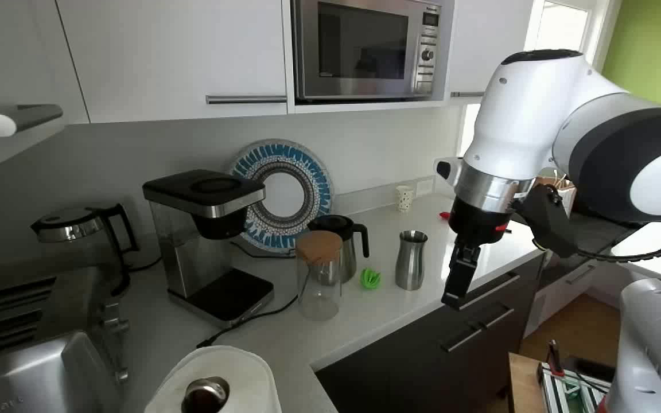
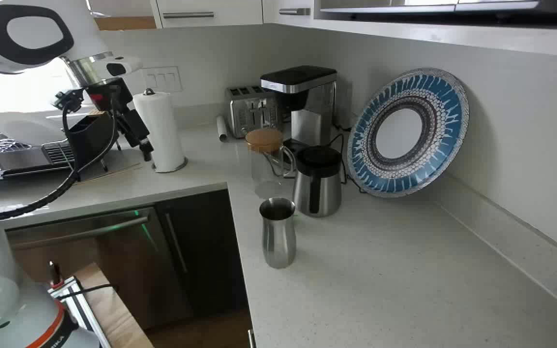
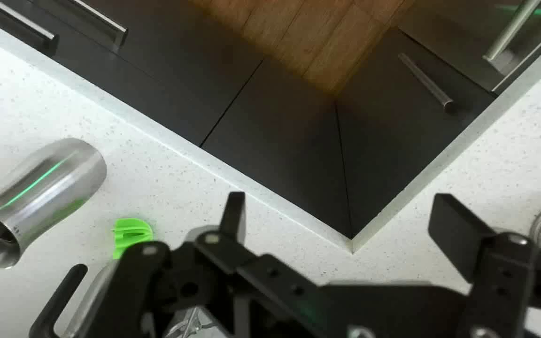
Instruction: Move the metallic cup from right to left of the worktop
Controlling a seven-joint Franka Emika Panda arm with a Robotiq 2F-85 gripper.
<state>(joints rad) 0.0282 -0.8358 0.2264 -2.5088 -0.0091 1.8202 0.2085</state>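
Observation:
The metallic cup stands upright on the pale worktop, close to its front edge. It also shows in an exterior view and at the left side of the wrist view, with its mouth toward the lower left. My gripper hangs in the air on the arm, apart from the cup. It also shows in an exterior view. In the wrist view the fingers are wide apart with nothing between them, over the inner corner of the worktop.
A green object lies beside the cup. A steel carafe, a cork-lidded glass jar and a coffee machine stand near it. A patterned round plate leans on the wall. A paper roll stands behind the gripper.

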